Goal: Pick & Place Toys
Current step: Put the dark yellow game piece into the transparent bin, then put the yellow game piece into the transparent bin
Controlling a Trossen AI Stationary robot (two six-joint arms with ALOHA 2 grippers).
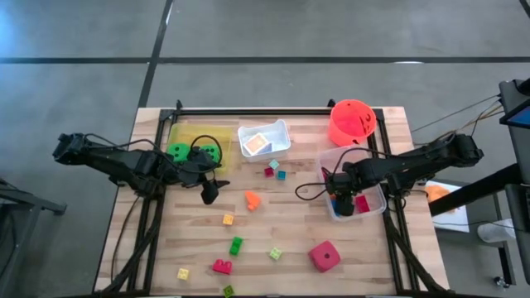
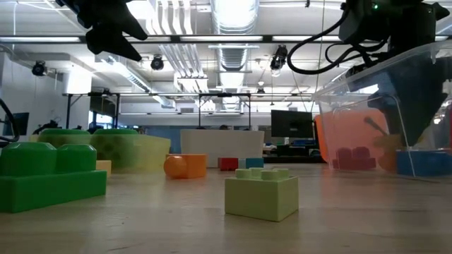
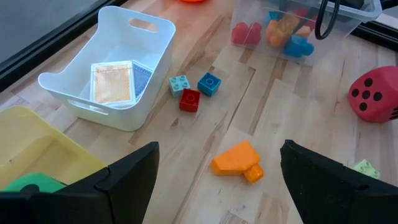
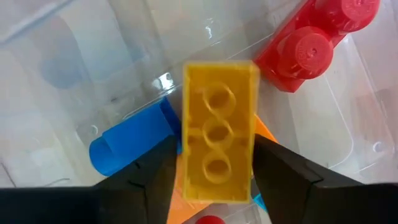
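Jaws of the right gripper (image 4: 214, 177) flank a yellow brick (image 4: 217, 140) above the clear tray (image 1: 374, 205); whether they grip it I cannot tell. Left gripper (image 3: 217, 180) gapes wide to the left of the orange brick (image 3: 237, 160), likely next

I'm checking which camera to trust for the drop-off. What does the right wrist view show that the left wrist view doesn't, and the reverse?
Only the right wrist view: a yellow brick between the right end effector fingers, over the clear tray.

Only the left wrist view: the white tray holding cards, the orange piece, the pink-red die.

Both: the clear tray's red and blue bricks.
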